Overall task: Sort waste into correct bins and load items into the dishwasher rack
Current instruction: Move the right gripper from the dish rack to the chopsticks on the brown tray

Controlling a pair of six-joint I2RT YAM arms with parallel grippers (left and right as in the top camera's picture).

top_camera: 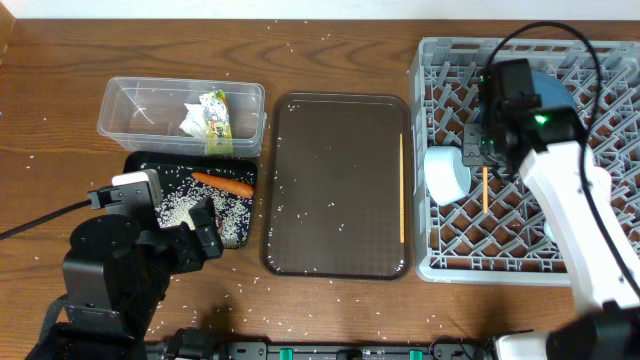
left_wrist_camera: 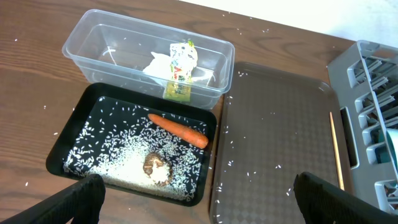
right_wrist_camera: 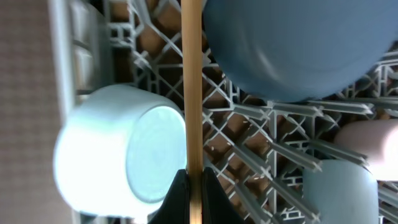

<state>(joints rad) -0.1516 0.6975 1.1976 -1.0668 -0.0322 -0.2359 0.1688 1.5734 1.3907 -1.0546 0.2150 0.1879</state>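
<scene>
Overhead looks down; left wrist slants over black tray (left_wrist_camera: 65,149), right wrist (closest) hugs rack (right_wrist_camera: 273,115).

Wooden table (top_camera: 60,60) strewn with white rice grains (top_camera: 300,44).
Left of dark brown serving tray (top_camera: 335,190): clear plastic rectangular tub (top_camera: 150,112), shallow black rectangular tray (top_camera: 140,160); right: grey pegged plastic rack (top_camera: 440,60).

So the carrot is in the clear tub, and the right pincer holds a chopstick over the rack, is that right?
Not quite. The carrot lies in the black tray, not the clear tub; the left wrist view shows it. The right pincer does hold a chopstick over the rack.
</scene>
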